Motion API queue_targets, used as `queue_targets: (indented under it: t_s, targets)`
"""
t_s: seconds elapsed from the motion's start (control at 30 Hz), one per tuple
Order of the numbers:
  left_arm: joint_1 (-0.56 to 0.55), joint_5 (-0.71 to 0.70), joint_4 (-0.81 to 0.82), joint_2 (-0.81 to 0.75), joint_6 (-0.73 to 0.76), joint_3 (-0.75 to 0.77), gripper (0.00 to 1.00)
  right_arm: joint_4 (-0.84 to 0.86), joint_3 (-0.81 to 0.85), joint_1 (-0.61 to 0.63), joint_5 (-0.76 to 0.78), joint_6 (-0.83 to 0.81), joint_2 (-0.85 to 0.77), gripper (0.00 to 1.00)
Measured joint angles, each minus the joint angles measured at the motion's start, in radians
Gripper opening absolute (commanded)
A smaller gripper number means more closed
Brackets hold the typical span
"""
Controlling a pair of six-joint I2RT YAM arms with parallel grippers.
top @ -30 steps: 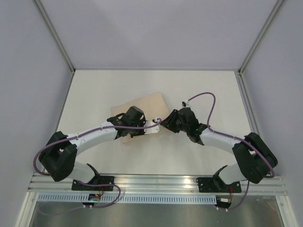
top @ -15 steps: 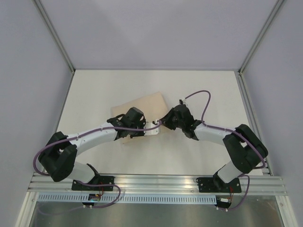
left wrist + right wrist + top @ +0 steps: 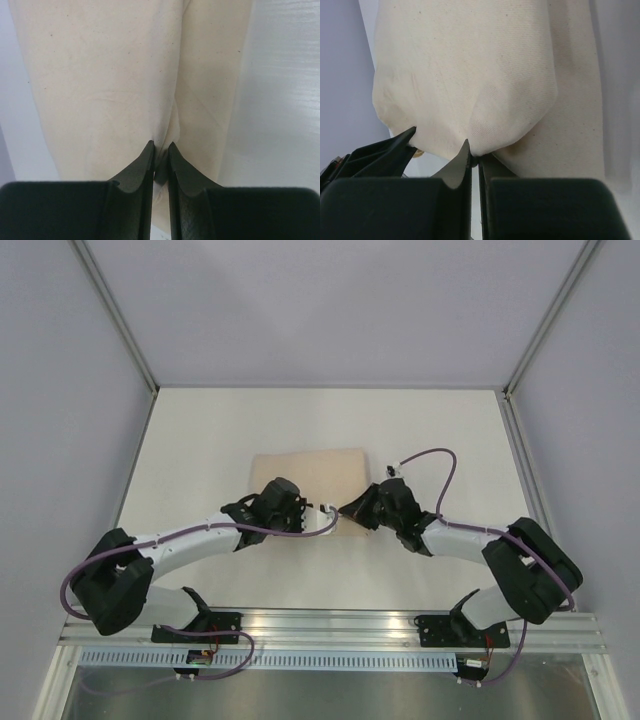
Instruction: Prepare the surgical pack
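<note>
At the centre of the table [image 3: 200,430], we find the tan cloth sheet [image 3: 305,468] lying folded and flat. Compared with one second earlier, its far edge now runs parallel to the table's far edge instead of tilting, and both grippers have barely moved. We see the left gripper [image 3: 330,516] pinching a raised fold at the sheet's near edge. The right gripper [image 3: 350,512], just beside it, is clamped on the sheet's near right corner. Bare table surface shows on every side of the sheet. The enclosure walls [image 3: 60,390] stand well apart from both arms.
</note>
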Motion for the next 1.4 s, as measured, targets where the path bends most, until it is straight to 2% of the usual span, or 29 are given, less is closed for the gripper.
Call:
queue_targets:
  t_s: [0.27, 0.33, 0.37, 0.4, 0.43, 0.53, 0.57, 0.67, 0.7, 0.83, 0.87, 1.0, 1.03, 1.1, 1.2, 1.3, 1.4]
  targets:
    - [-0.007, -0.044, 0.115, -0.009, 0.066, -0.095, 0.00, 0.115, -0.013, -0.001, -0.028, 0.010, 0.069, 0.00]
    - [-0.005, -0.032, 0.105, -0.015, 0.065, -0.094, 0.06, 0.117, -0.016, -0.001, -0.029, 0.009, 0.069, 0.02]
    - [-0.004, -0.021, 0.092, -0.020, 0.064, -0.090, 0.09, 0.119, -0.018, -0.001, -0.031, 0.009, 0.067, 0.05]
    - [-0.002, -0.011, 0.075, -0.027, 0.062, -0.085, 0.16, 0.116, -0.019, -0.001, -0.034, 0.007, 0.064, 0.09]
    - [0.000, 0.004, 0.053, -0.034, 0.060, -0.079, 0.19, 0.113, -0.019, 0.000, -0.038, 0.005, 0.060, 0.20]
    - [0.004, 0.034, -0.009, -0.054, 0.054, -0.061, 0.20, 0.082, -0.018, -0.001, -0.053, -0.018, 0.036, 0.36]
    - [0.005, 0.038, -0.022, -0.058, 0.053, -0.060, 0.26, 0.065, -0.017, -0.001, -0.055, -0.024, 0.024, 0.39]
    - [0.008, 0.046, -0.071, -0.061, 0.048, -0.050, 0.38, -0.022, -0.008, -0.001, -0.058, -0.059, -0.039, 0.47]
    - [0.010, 0.047, -0.088, -0.061, 0.044, -0.047, 0.47, -0.064, -0.004, -0.002, -0.058, -0.071, -0.067, 0.49]
    - [0.015, 0.063, -0.153, -0.063, 0.033, -0.040, 0.59, -0.274, -0.003, -0.006, -0.048, -0.115, -0.216, 0.52]
    - [0.015, 0.069, -0.168, -0.064, 0.030, -0.037, 0.62, -0.324, -0.001, -0.006, -0.041, -0.125, -0.253, 0.51]
    - [0.016, 0.095, -0.232, -0.086, 0.016, -0.015, 0.66, -0.469, 0.035, -0.007, -0.024, -0.180, -0.369, 0.28]
    - [0.016, 0.105, -0.250, -0.095, 0.011, -0.006, 0.67, -0.478, 0.058, -0.008, -0.024, -0.202, -0.371, 0.15]
    - [0.016, 0.124, -0.282, -0.116, -0.002, 0.013, 0.68, -0.487, 0.132, -0.008, -0.035, -0.253, -0.332, 0.01]
    - [0.016, 0.156, -0.341, -0.174, -0.030, 0.056, 0.68, -0.462, 0.296, -0.010, -0.105, -0.332, -0.178, 0.00]
    - [0.016, 0.167, -0.388, -0.236, -0.060, 0.099, 0.68, -0.365, 0.438, -0.009, -0.214, -0.376, 0.004, 0.00]
    - [0.016, 0.161, -0.413, -0.289, -0.101, 0.124, 0.68, -0.287, 0.493, 0.006, -0.289, -0.405, 0.137, 0.00]
